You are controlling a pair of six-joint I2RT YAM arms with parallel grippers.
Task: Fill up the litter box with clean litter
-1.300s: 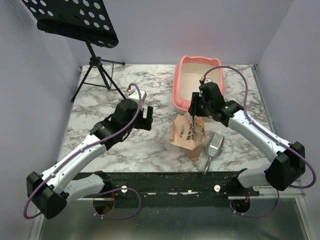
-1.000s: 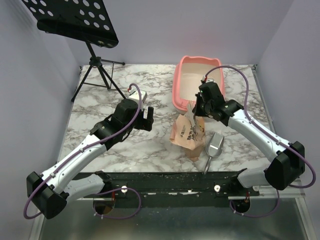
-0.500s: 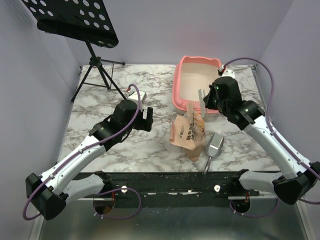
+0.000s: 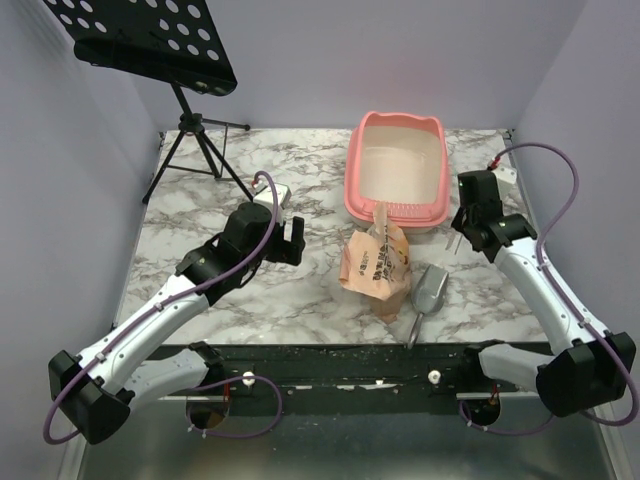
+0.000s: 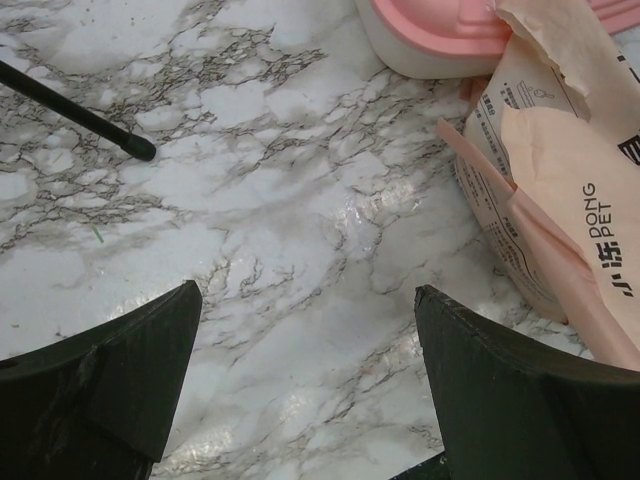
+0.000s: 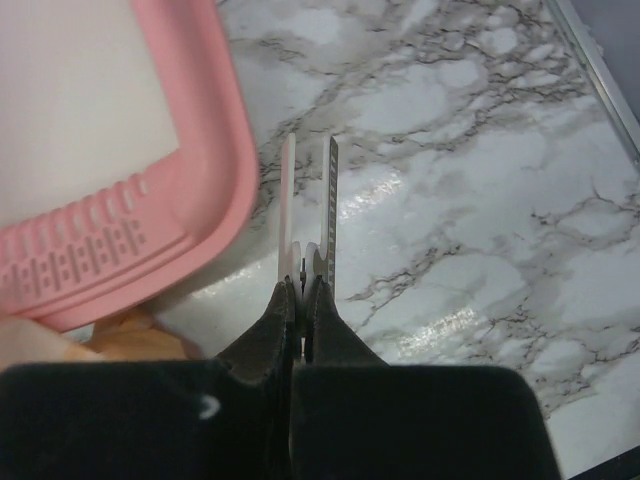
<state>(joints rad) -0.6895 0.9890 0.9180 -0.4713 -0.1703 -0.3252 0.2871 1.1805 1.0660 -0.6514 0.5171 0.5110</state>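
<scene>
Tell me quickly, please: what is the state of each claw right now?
Left claw: open, holding nothing.
Right claw: closed on a thin strip; what the strip is cannot be told.

Robotics lab test cell: marble-patterned bench [image 4: 270, 300] enclosed by plain pale lilac walls [image 4: 330, 60]; white-and-black robot arms [image 4: 160, 315] bolted along black front rail [image 4: 330, 365]; black perforated stand on tripod [image 4: 150, 45].

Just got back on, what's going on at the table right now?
The right gripper is shut on a thin strip, held over the table just right of the pink litter box. The left gripper hangs open above the table, left of the torn-open litter bag. The scoop lies untouched beside the bag, and the box looks unfilled.
</scene>
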